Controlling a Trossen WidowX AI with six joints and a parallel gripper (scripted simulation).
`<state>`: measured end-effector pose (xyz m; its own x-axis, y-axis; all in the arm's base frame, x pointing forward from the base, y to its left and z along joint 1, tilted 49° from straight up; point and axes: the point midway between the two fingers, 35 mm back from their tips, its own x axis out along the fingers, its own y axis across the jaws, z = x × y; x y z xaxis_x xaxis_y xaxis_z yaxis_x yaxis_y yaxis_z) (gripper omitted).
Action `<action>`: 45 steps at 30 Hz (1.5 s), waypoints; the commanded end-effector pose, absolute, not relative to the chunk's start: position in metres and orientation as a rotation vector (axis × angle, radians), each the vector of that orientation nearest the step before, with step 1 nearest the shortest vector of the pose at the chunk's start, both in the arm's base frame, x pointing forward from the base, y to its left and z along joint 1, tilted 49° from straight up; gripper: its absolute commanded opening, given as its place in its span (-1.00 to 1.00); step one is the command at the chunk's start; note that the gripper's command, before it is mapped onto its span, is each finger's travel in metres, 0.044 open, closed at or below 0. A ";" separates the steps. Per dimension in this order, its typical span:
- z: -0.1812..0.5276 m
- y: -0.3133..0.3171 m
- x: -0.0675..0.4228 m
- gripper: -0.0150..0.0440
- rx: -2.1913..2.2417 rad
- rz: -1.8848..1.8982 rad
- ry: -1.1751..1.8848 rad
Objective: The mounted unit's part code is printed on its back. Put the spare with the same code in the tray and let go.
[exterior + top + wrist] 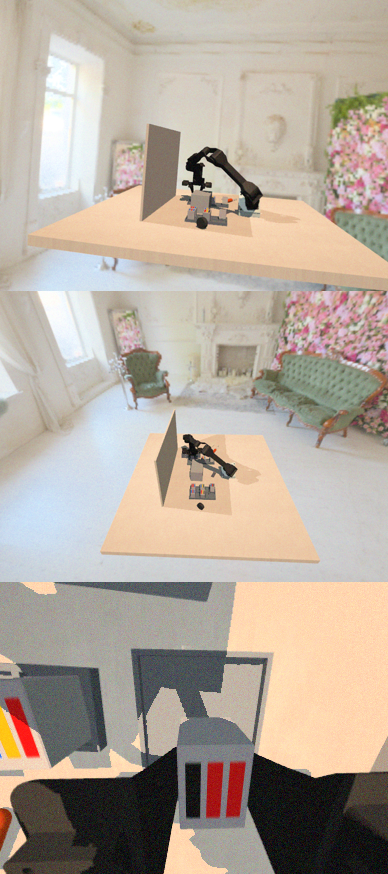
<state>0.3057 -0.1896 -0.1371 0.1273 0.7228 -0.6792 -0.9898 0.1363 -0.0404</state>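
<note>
My gripper [206, 753] [188, 453] [196, 187] is shut on a grey spare block [215, 782] with one black and two red stripes on its face. In the wrist view it hangs just above a grey rimmed tray [263, 707], over the tray's near half. The mounted unit [196, 472] [200, 199] is a plain grey box in front of the gripper; its back is hidden in these views. Another spare [20, 732] with yellow and red stripes sits in a grey holder left of the tray.
A rack of several striped spares [202, 491] [205, 216] stands in front of the mounted unit. A small black object [200, 506] [202, 222] lies before it. A tall grey panel [167, 460] [159, 172] stands on the left. An orange item [230, 199] lies near the arm's base.
</note>
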 end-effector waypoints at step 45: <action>-0.071 -0.259 0.290 1.00 -0.553 1.345 0.587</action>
<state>0.2918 -0.2575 -0.0772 0.1458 0.7183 -0.6803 -0.9860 0.1618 -0.0404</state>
